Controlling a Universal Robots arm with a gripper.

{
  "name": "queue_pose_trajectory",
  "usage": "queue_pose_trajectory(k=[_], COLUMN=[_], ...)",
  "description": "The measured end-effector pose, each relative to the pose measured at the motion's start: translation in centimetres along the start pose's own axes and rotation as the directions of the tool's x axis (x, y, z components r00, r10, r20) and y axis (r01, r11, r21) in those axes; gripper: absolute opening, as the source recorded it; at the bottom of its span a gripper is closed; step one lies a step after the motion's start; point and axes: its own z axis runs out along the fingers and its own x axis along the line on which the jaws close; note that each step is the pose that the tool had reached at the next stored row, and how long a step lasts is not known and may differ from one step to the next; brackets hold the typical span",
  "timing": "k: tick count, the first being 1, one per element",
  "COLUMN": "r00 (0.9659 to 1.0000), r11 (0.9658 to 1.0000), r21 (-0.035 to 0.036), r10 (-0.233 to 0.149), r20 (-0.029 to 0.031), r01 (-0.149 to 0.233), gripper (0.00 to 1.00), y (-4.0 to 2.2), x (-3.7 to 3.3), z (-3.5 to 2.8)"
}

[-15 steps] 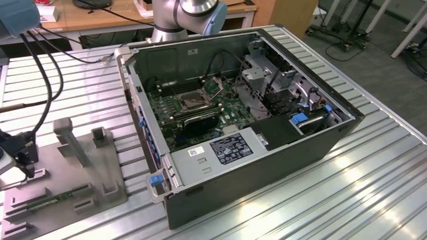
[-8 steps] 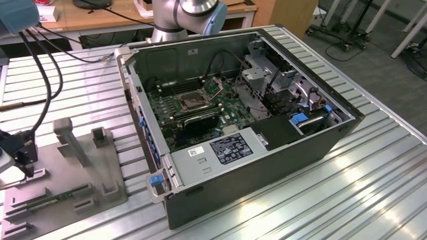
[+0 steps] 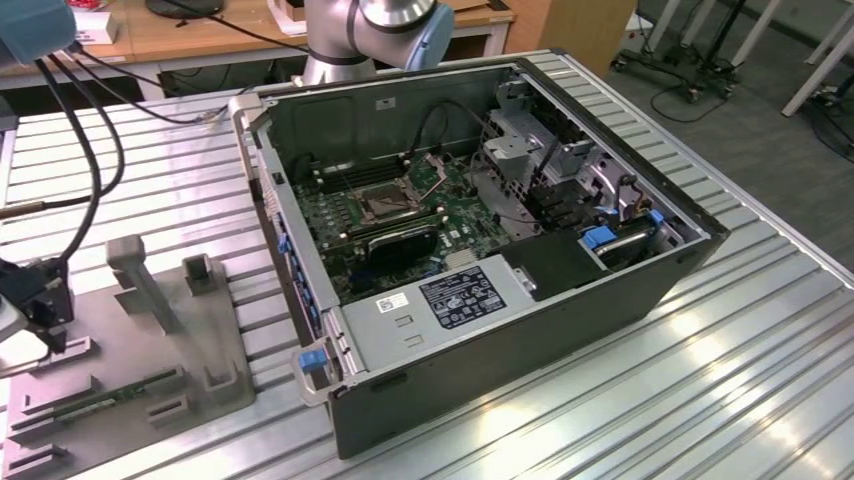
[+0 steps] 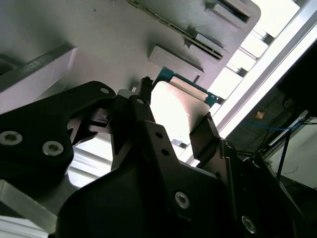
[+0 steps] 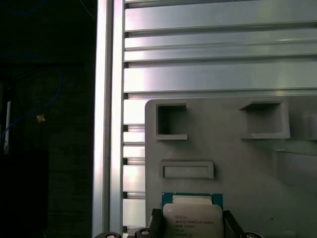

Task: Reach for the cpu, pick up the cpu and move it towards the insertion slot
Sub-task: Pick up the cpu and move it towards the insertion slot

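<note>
Our gripper is clamping the cpu: in both wrist views its two black fingers are pressing in on opposite edges of the chip, and the silvery top with its thin green rim is showing between them. We are holding the chip flat, low over a grey fixture plate, at the side of the plate that is lying along the tabletop's edge rail. The chip is already clear of the plate. Just beside the chip, the plate is showing a shallow rectangular recess, and farther along two deeper square pockets.

In the exterior view we are working at the exterior view's left edge, with the gripper hanging low over the plate and dark cables trailing down to it. A long thin green memory stick is lying in the plate near the tabletop's front edge. The ribbed aluminium tabletop is also carrying an open computer case in its middle. Inside the case the green motherboard is facing up, and the insertion slot is sitting on it, well apart from the chip we are holding.
</note>
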Motion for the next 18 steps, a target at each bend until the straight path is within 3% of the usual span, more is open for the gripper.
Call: queue_pose_trajectory(k=[10,18], r00=[1.0,1.0], r11=[1.0,1.0], r21=[0.0013,0.0019], r10=[0.001,0.001], r20=[0.0001,0.0], r01=[-0.001,-0.001], gripper=[0.55,0.55], y=[0.02,0.02], x=[0.0,0.0], z=[-0.51,-0.56])
